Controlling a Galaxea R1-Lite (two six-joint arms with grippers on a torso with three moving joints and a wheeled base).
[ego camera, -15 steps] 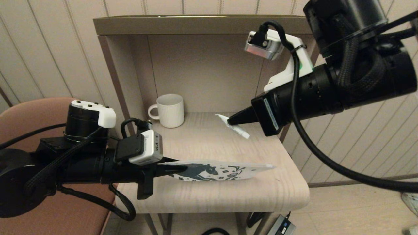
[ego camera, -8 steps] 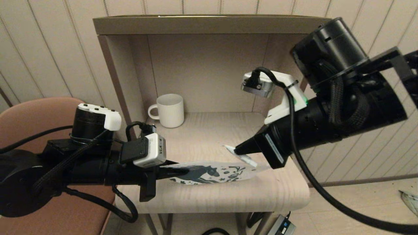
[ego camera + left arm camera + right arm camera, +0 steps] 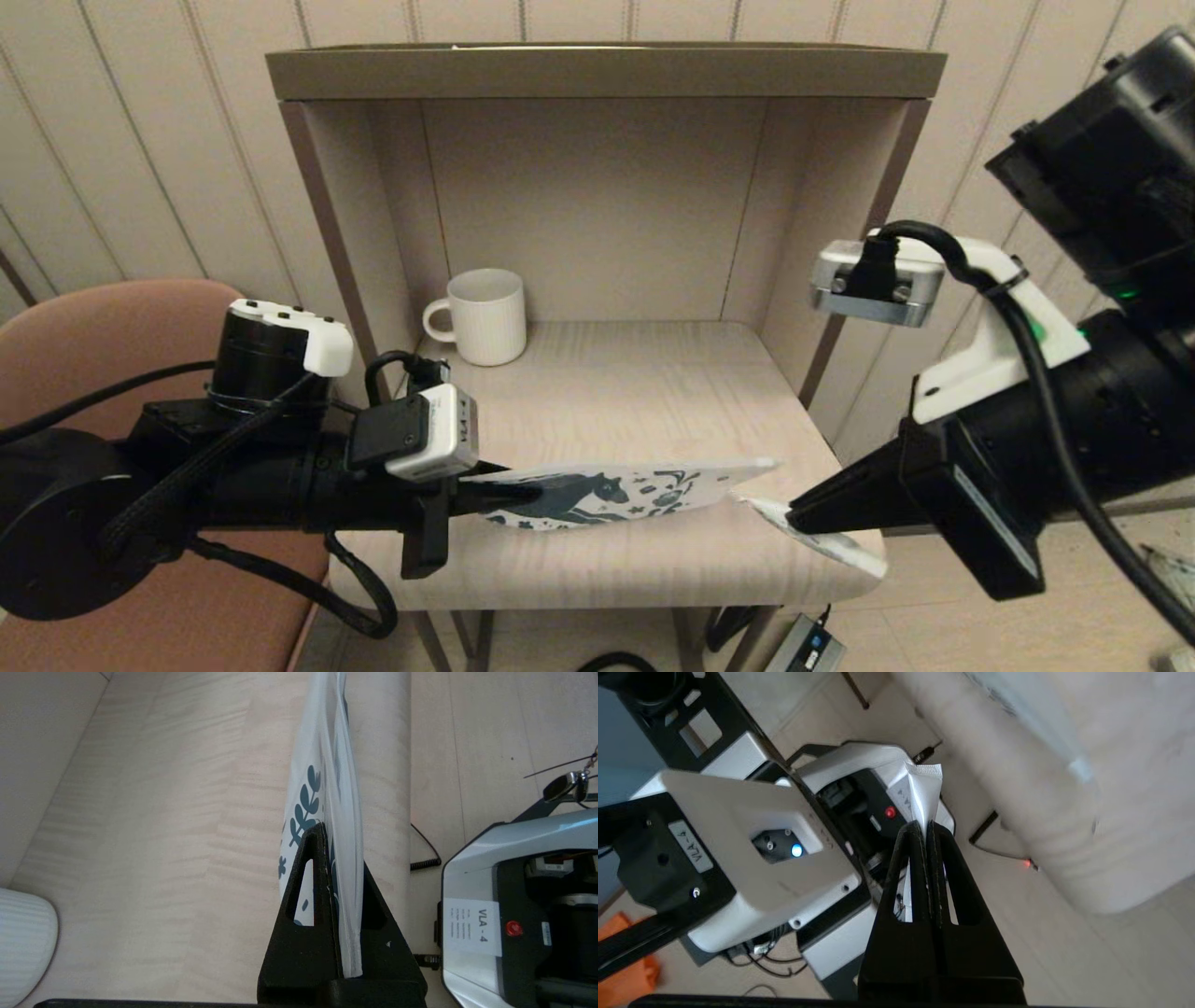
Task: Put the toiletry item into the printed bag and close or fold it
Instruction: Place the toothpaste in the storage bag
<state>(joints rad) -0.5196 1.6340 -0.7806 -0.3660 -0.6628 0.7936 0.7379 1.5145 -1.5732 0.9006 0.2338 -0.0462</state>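
The printed bag [image 3: 644, 485] is held out flat and level over the front of the table, horse print showing. My left gripper [image 3: 523, 490] is shut on its left end. In the left wrist view the bag [image 3: 327, 765] runs edge-on away from the left gripper [image 3: 343, 851], its two layers slightly apart. My right gripper [image 3: 794, 511] is shut on the toiletry item [image 3: 840, 549], a slim white stick slanting across the table's front right corner. One end of it lies just past the bag's right end. In the right wrist view the toiletry item [image 3: 924, 788] sticks out beyond the right gripper [image 3: 926, 828].
A white ribbed mug [image 3: 485, 315] stands at the back left of the wooden table [image 3: 597, 392], which is boxed in by side walls and a top shelf [image 3: 597, 70]. A pink chair [image 3: 112, 317] is on the left. A power adapter [image 3: 808, 649] lies on the floor.
My right gripper has carried the toiletry item from the back of the table down and to the right, past the bag's right end. The left gripper and bag have barely moved.
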